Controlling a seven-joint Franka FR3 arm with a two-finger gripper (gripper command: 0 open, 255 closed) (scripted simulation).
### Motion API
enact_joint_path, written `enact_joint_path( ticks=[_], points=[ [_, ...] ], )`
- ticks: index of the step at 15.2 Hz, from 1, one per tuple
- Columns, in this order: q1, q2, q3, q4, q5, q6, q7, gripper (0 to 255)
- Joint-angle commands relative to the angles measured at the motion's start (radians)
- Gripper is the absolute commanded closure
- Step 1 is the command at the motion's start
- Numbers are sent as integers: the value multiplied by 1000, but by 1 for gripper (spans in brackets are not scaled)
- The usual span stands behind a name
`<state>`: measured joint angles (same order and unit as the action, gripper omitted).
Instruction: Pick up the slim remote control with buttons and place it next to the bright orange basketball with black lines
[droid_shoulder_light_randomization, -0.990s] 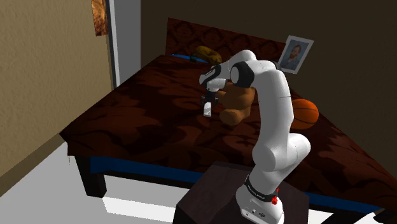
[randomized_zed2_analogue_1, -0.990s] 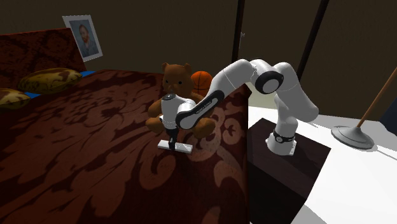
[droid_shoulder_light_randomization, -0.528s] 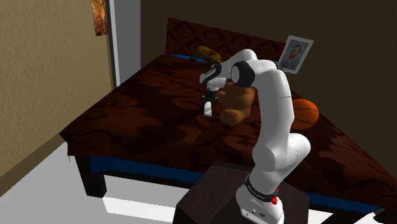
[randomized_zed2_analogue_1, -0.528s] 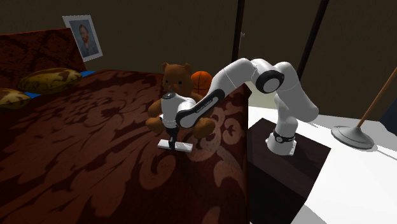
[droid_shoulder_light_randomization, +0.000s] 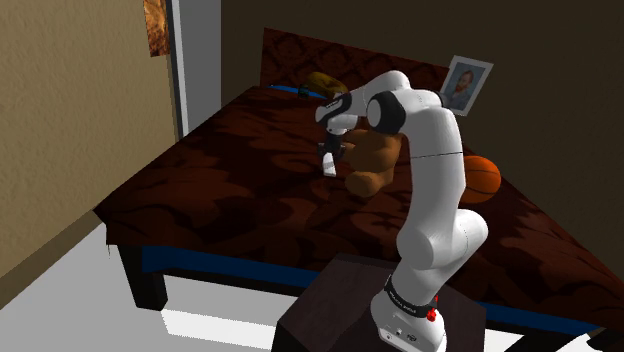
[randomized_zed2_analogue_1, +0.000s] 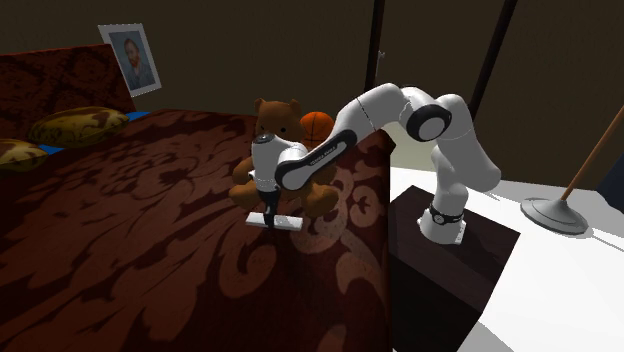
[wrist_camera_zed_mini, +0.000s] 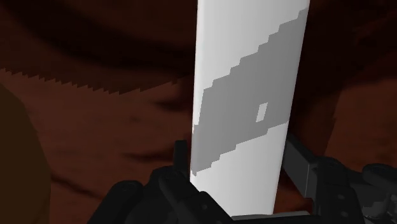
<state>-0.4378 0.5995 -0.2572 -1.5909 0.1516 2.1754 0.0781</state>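
Observation:
The remote (wrist_camera_zed_mini: 245, 95) is a slim white slab with a grey patch, clasped between my two black fingers (wrist_camera_zed_mini: 298, 159). My gripper (randomized_zed2_analogue_1: 270, 212) is shut on the remote (randomized_zed2_analogue_1: 278, 221) just over the dark red bedspread, right in front of a brown teddy bear (randomized_zed2_analogue_1: 275, 122). In the shoulder view the gripper (droid_shoulder_light_randomization: 328, 156) points down with the remote (droid_shoulder_light_randomization: 328, 167) at its tip. The orange basketball (droid_shoulder_light_randomization: 481, 177) lies on the bed beyond the bear, toward the shoulder view's right; in the second exterior view the ball (randomized_zed2_analogue_1: 316, 124) peeks out behind the bear.
The teddy bear (droid_shoulder_light_randomization: 371, 160) sits between the gripper and the ball. Pillows (randomized_zed2_analogue_1: 72, 126) and a framed portrait (droid_shoulder_light_randomization: 465, 84) stand at the headboard. My stand (droid_shoulder_light_randomization: 335, 305) is beside the bed (droid_shoulder_light_randomization: 230, 180). A lamp base (randomized_zed2_analogue_1: 553, 213) rests on the floor.
The fingers have closed tighter on the remote. The hand with the remote has risen a little and shifted toward the teddy bear.

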Motion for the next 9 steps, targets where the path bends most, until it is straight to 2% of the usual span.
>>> enact_joint_path(
  ticks=[1,9],
  points=[
    [2,-14,-3,8,-4,-21,2,255],
    [6,-61,-11,44,-18,-104,10,255]
  ],
)
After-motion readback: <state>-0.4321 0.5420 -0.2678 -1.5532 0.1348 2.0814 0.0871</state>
